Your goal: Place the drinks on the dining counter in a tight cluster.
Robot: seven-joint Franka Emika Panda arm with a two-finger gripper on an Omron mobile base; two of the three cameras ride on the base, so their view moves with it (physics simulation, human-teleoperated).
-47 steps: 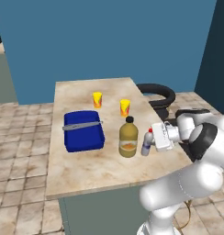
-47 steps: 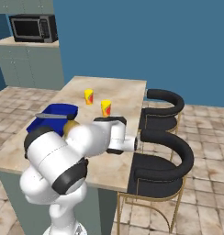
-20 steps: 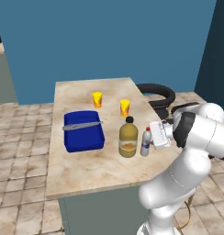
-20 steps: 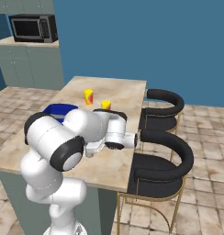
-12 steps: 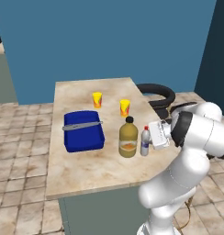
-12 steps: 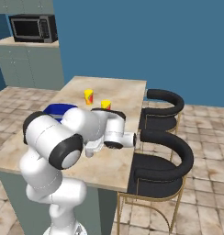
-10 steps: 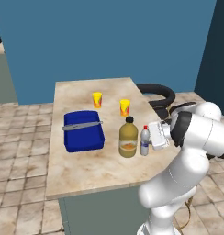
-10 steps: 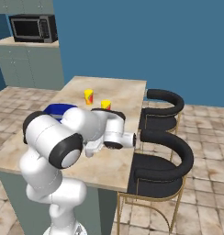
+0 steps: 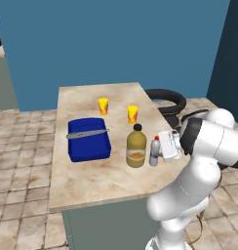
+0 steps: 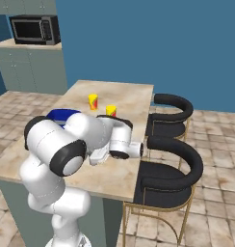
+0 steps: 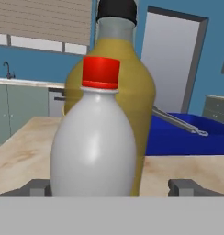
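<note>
On the bench [image 9: 82,180], the big bottle [image 9: 136,147] is the landmark. The small bottle [image 9: 154,151] stands just to its right, with the end effector [image 9: 162,149] right of that. A box [image 9: 89,139] lies to its left. Two cups [image 9: 132,114] stand behind it. Stools [image 10: 170,166] stand along the bench's right edge.

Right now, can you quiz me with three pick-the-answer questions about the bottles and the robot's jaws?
1. Where does the white bottle stand?
A. beside the amber bottle
B. on the blue box
C. on a stool

2. What colour is the white bottle's cap?
A. black
B. red
C. green

3. How are the jaws?
A. clamped on the bottle
B. open, one on each side of the bottle
C. holding a cup

Answers: 1 A, the two stand close together on the counter. 2 B, the hand view shows it red. 3 B, the fingertips stand apart from the bottle.
</note>
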